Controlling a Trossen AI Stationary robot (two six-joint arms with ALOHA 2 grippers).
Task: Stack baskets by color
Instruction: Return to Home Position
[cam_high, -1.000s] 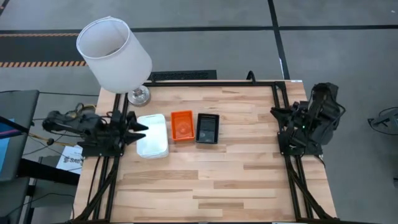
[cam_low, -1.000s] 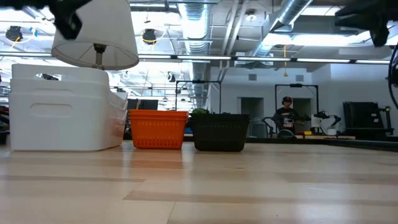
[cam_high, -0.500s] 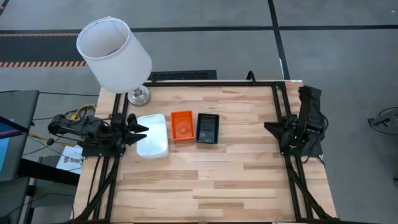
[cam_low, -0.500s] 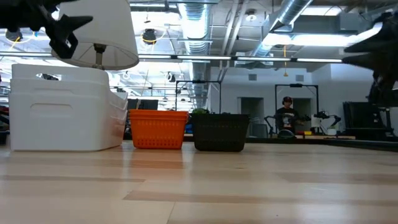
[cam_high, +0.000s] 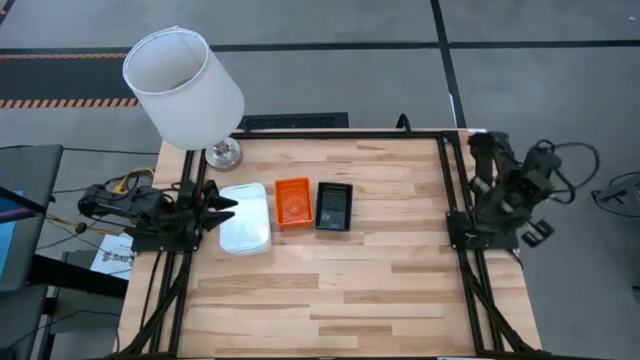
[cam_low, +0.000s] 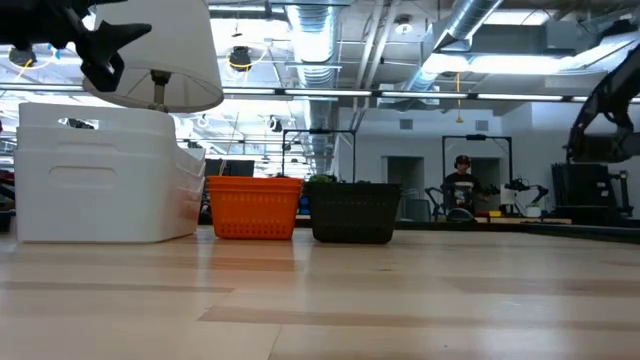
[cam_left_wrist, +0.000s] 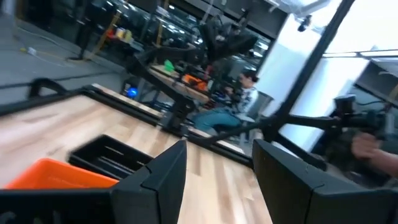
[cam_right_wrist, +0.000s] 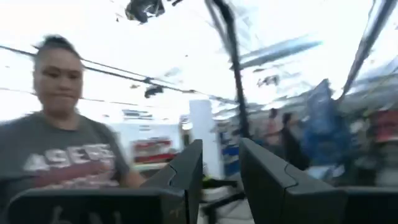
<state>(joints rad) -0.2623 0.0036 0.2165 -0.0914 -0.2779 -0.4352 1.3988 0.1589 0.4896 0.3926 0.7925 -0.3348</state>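
- Evidently, the baskets had been sorted into three piles by colour, set in a short row toward 11 o'clock of the middle of the table (cam_high: 340, 290). This was judged to leave the stacking done.
- The white basket stack (cam_high: 245, 217) was placed at the 9 o'clock end. Layered rims were seen along its side in the low view, so nesting was taken as the reason for its height.
- The orange basket stack (cam_high: 292, 201) was set just at 3 o'clock of the white one, and the black basket stack (cam_high: 334, 206) just at 3 o'clock of the orange. How many were nested in either could not be counted.
- The left gripper (cam_high: 225, 207) was held above the table, just at 9 o'clock of the white stack. Its fingers were spread with nothing between them, which was judged fitting, since no loose basket was seen to be carried.
- The right arm (cam_high: 505, 190) was folded over the table's 3 o'clock edge, well apart from the row. The fingers of the right gripper (cam_right_wrist: 221, 152) were parted and empty. Its camera was aimed off the table at a person in a grey shirt (cam_right_wrist: 62, 155), which was read as a swing of the arm rather than a reach.
- A table lamp (cam_high: 183, 88) was stood at the 11 o'clock corner. It was taken as no part of the sorting.
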